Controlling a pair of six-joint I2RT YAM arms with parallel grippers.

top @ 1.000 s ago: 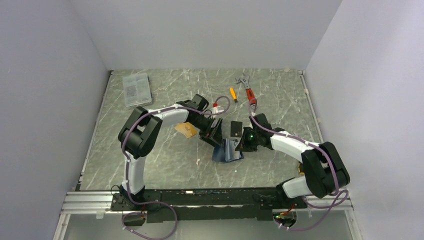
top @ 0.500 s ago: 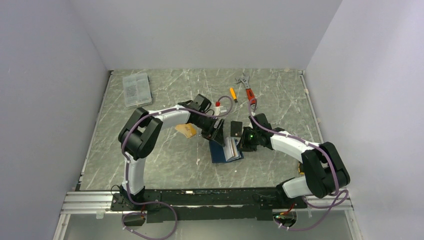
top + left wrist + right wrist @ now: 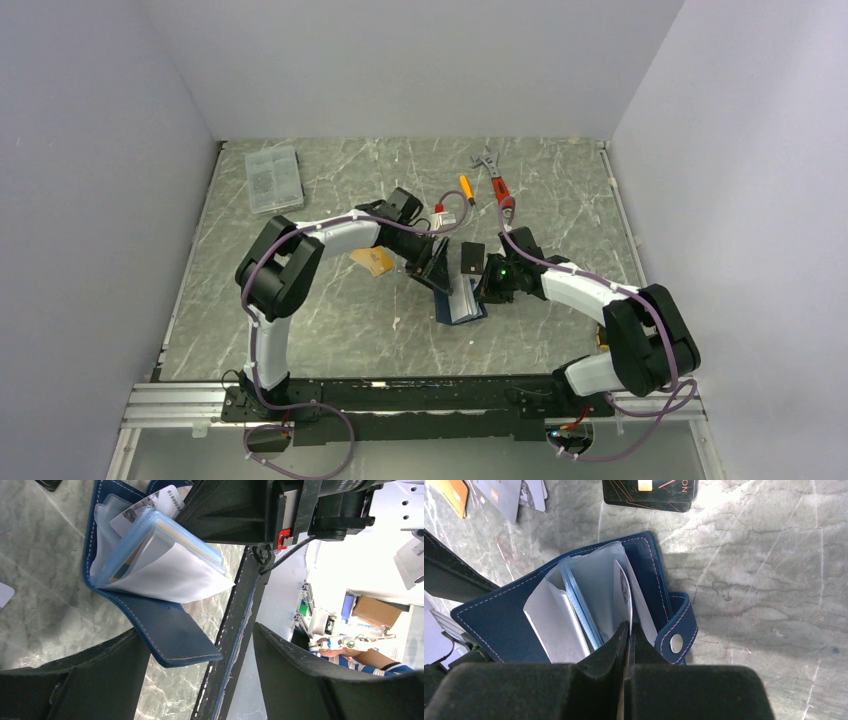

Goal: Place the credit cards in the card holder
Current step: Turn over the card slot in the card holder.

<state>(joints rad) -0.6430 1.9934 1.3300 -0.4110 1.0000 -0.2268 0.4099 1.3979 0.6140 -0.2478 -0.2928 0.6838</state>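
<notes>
Near the tabletop [image 3: 330,320] centre, the card holder [image 3: 504,615] is laid open, one cover flanked by the wide-spread left gripper [image 3: 200,635], a card pinched by the closed right gripper [image 3: 628,627], credit cards [image 3: 649,490] scattered just beyond it.

the black card [image 3: 659,497] and orange card [image 3: 448,493] run off the top edge.

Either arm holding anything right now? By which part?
The right fingers pinch one card, partly in the card holder, by its free edge. The left fingers stand open, gripping nothing.
</notes>
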